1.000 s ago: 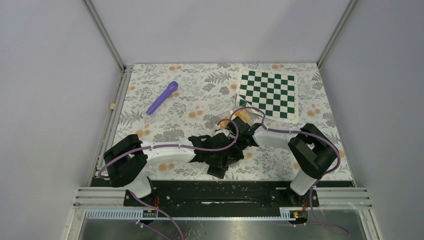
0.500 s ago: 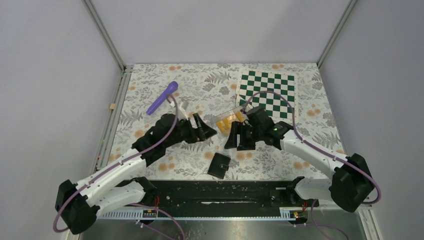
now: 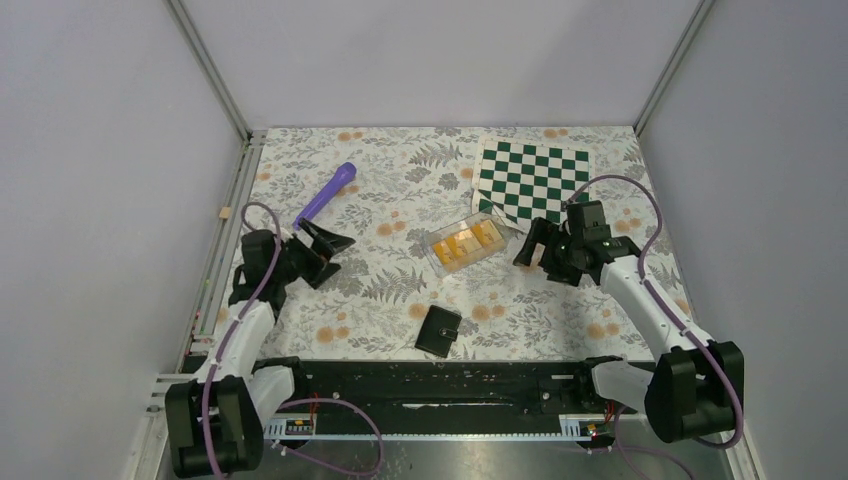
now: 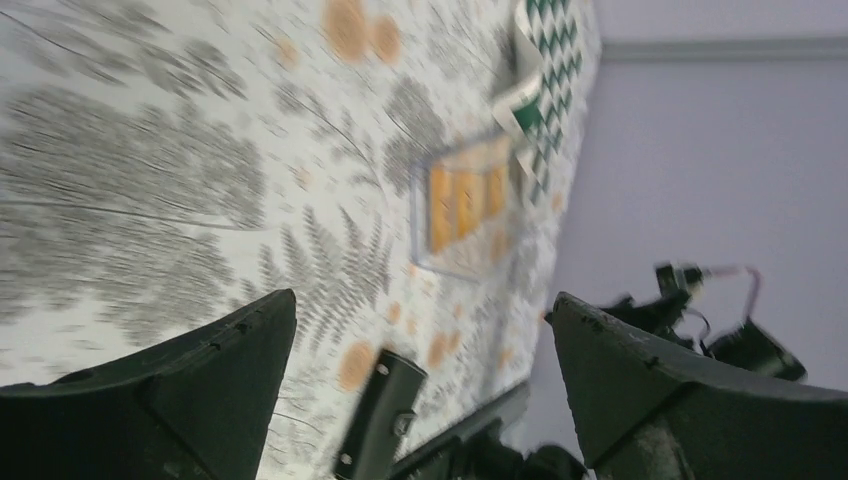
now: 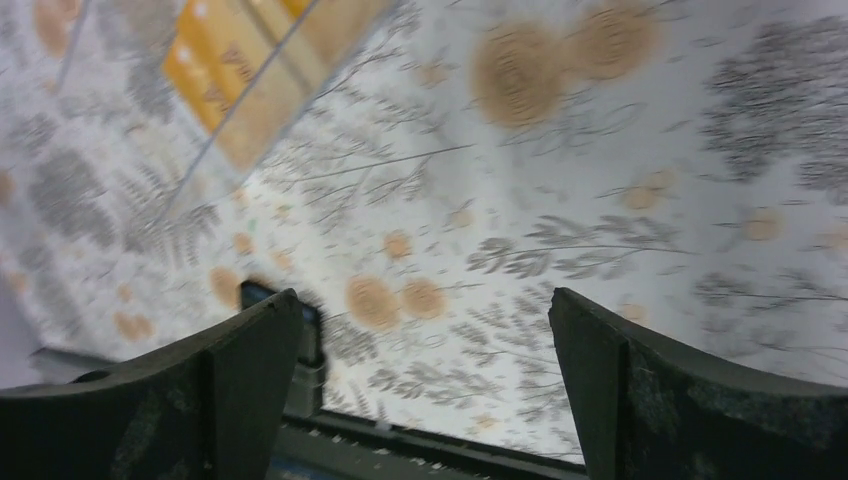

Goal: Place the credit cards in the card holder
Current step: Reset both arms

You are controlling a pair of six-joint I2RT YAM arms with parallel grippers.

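Observation:
The credit cards (image 3: 464, 243) are orange-yellow and lie side by side in a clear plastic box in the middle of the table. They also show in the left wrist view, credit cards (image 4: 465, 195), and in the right wrist view, credit cards (image 5: 220, 55). The card holder (image 3: 438, 331), a black wallet, lies shut near the front edge. It shows as card holder (image 4: 380, 410) and, partly behind a finger, card holder (image 5: 310, 335). My left gripper (image 3: 338, 258) (image 4: 424, 297) hangs open at the left, well away from both. My right gripper (image 3: 535, 262) (image 5: 422, 295) hangs open to the right of the box, holding nothing.
A purple pen-like object (image 3: 325, 195) lies at the back left. A green-and-white chequered mat (image 3: 535, 185) lies at the back right, its corner next to the clear box (image 5: 250, 110). A black rail runs along the table's front edge.
Both arms have swung apart from the table's middle, left arm leftwards and right arm rightwards. Both grippers have gone from shut to open. The box and wallet now lie uncovered.

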